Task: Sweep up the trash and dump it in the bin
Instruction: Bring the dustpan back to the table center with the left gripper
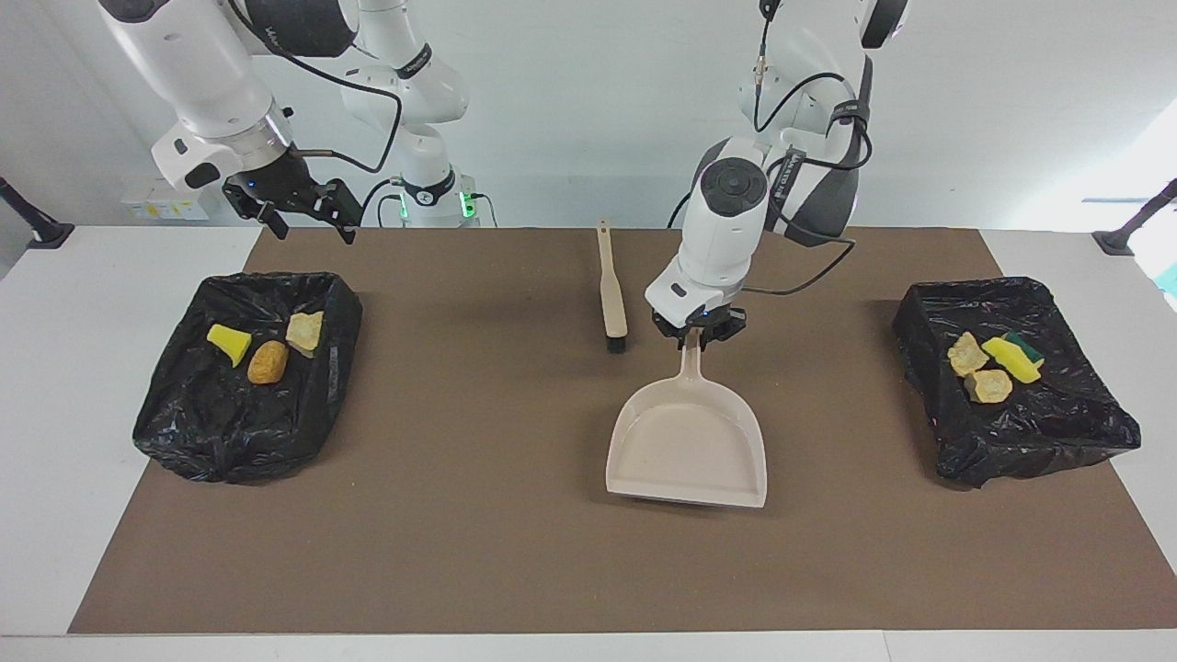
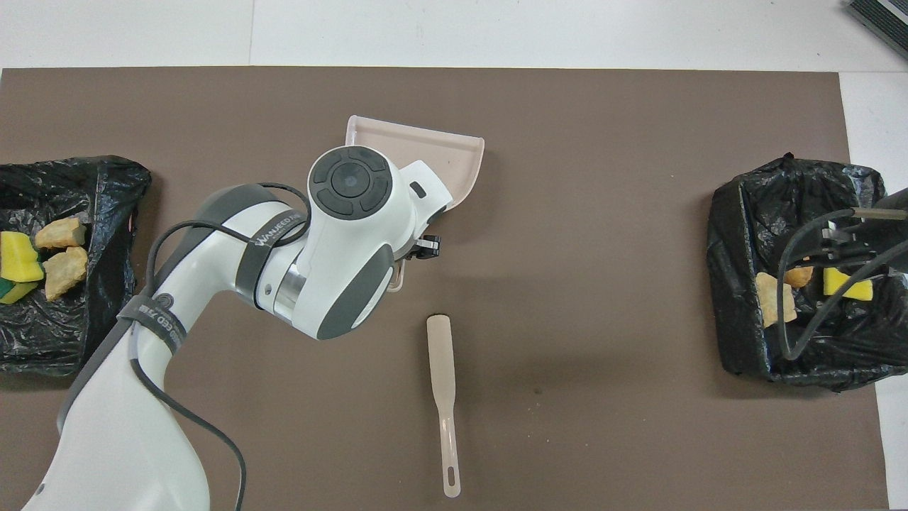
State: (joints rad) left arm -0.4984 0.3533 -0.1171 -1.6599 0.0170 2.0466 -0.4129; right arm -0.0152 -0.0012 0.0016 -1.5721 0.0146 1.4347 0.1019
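My left gripper [image 1: 696, 333] is shut on the handle of the beige dustpan [image 1: 685, 450], which is empty and sits low over the middle of the mat, mouth facing away from the robots. The dustpan's rim [image 2: 425, 142] shows past my left wrist from overhead. Trash lies in both black-lined bins. The bin [image 1: 1039, 432] at the left arm's end holds two tan chunks [image 1: 967, 352] and a yellow-green sponge [image 1: 1014, 357]. The bin [image 1: 230, 432] at the right arm's end holds a yellow wedge [image 1: 230, 342] and two chunks [image 1: 268, 361]. My right gripper [image 1: 303, 210] hangs open, raised by that bin.
The beige-handled brush [image 1: 611, 294] lies on the brown mat [image 1: 460, 533] beside the dustpan handle, nearer to the robots, bristles pointing away from them. From overhead the brush [image 2: 443, 383] lies lengthwise near the mat's middle.
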